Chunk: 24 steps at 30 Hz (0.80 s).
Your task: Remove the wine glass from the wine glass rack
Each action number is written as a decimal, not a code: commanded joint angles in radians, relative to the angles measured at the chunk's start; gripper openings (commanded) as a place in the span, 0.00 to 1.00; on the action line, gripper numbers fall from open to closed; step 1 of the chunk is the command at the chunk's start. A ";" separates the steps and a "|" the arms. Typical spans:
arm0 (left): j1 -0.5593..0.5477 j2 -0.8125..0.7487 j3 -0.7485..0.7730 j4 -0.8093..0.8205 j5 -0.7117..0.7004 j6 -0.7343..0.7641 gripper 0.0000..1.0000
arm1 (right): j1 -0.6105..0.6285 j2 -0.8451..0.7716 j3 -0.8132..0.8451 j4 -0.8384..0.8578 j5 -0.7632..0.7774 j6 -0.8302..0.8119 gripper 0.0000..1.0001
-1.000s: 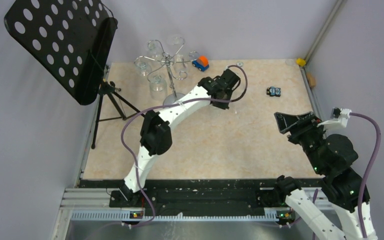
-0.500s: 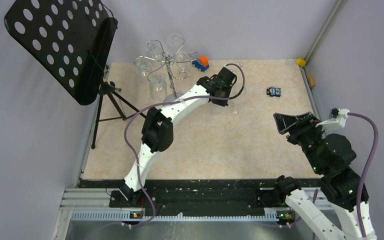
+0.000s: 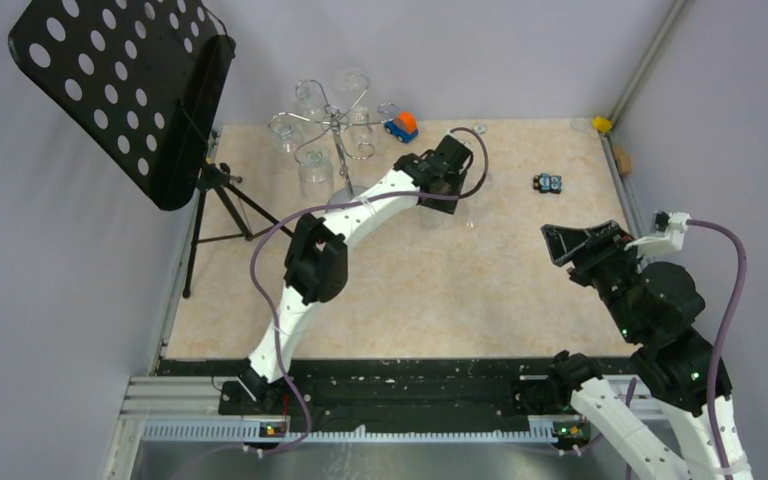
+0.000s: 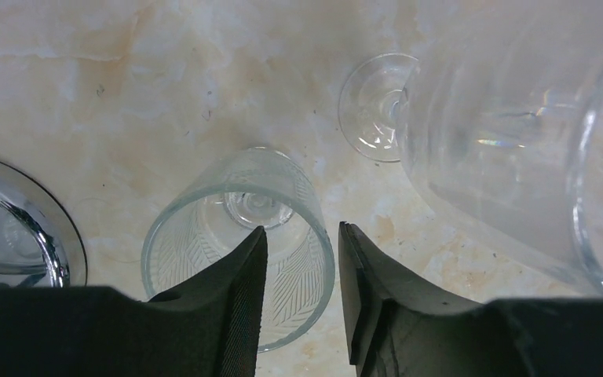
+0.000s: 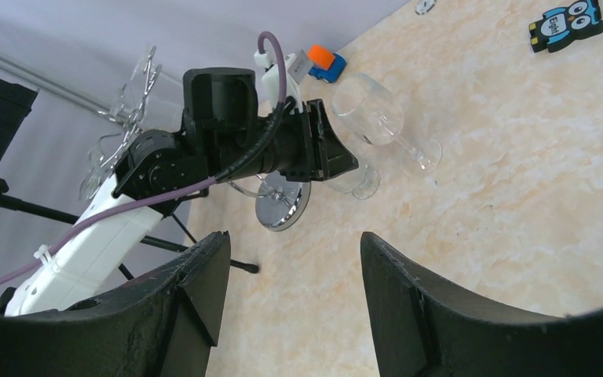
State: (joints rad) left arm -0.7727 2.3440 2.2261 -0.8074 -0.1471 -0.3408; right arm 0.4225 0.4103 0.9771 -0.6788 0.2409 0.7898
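Right of rack [image 3: 335, 125], on table [image 3: 410, 290], wine glass [image 4: 204, 236] stands upright under left gripper [image 4: 302, 228]; jaws slightly apart, gripping nothing. Second glass [image 4: 502, 157] just beside. Right gripper [image 5: 294, 236] wide apart, empty.

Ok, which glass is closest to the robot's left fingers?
The clear glass etched with leaf patterns, standing upright right at the left fingers. The plain clear wine glass stands upright farther off.
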 commanded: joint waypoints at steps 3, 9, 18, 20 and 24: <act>0.007 -0.103 0.042 0.058 0.016 -0.005 0.48 | 0.001 0.036 0.010 0.024 -0.017 0.000 0.62; 0.006 -0.269 -0.059 0.109 0.080 -0.016 0.52 | 0.001 0.039 -0.004 0.033 -0.017 0.003 0.62; -0.004 -0.550 -0.213 0.129 0.136 -0.001 0.87 | 0.002 0.069 -0.046 0.110 -0.063 0.024 0.62; -0.010 -0.621 -0.250 0.133 0.120 0.012 0.89 | 0.001 0.084 -0.051 0.132 -0.083 0.026 0.64; -0.014 -0.767 -0.330 0.145 0.063 0.029 0.89 | 0.001 0.111 -0.076 0.186 -0.129 0.043 0.66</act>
State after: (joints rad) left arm -0.7803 1.6974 1.9583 -0.6998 -0.0414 -0.3374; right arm 0.4225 0.4946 0.9184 -0.5900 0.1684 0.8158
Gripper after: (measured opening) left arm 0.895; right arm 0.655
